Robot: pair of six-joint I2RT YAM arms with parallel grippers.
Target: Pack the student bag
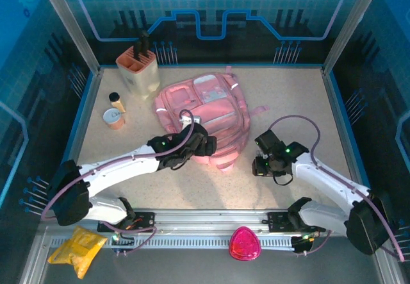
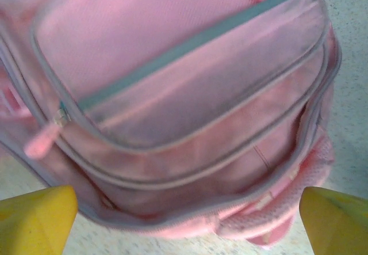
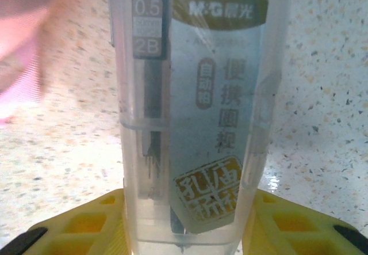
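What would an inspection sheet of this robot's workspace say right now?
Surface: speckled table.
Job's things: pink student bag lies flat mid-table, one compartment gaping; clear plastic case, label reading 0.5 2B.
Clutter: beige holder, small cup and dark-capped bottle far left; yellow packet and pink object by the near rail.
Hands: left hand open above the bag; right hand closed on the case.
Cables: purple cables loop over both arms.
Surroundings: blue printed walls, metal frame.

Bright even light, soft shadows, blurry close-ups
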